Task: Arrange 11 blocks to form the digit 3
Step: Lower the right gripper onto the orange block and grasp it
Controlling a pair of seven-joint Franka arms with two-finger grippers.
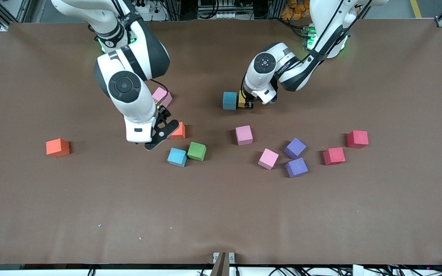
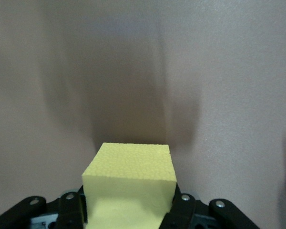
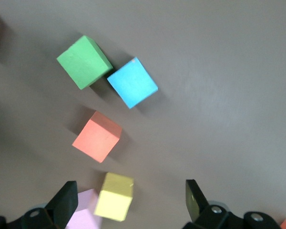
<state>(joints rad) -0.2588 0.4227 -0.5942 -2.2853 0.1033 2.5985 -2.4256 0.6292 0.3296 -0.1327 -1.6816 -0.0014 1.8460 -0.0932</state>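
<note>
My left gripper (image 1: pixel 248 103) is shut on a yellow block (image 1: pixel 241 100) low at the table, right beside a teal block (image 1: pixel 229 100). In the left wrist view the yellow block (image 2: pixel 131 176) fills the gap of the left gripper (image 2: pixel 128 212). My right gripper (image 1: pixel 161 131) hangs open over the table by an orange block (image 1: pixel 178 131). The right wrist view shows the right gripper (image 3: pixel 129 202) open over another yellow block (image 3: pixel 114 196) and a pink block (image 3: pixel 83 212), with nothing between its fingers. The other blocks lie scattered; the digit 3 is only just begun.
Light blue (image 1: pixel 177 156) and green (image 1: pixel 197 151) blocks lie nearer the front camera than the right gripper. Pink blocks (image 1: pixel 243 135) (image 1: pixel 268 158), purple blocks (image 1: pixel 295 148), and red blocks (image 1: pixel 333 156) lie toward the left arm's end. An orange block (image 1: pixel 57 147) sits alone toward the right arm's end.
</note>
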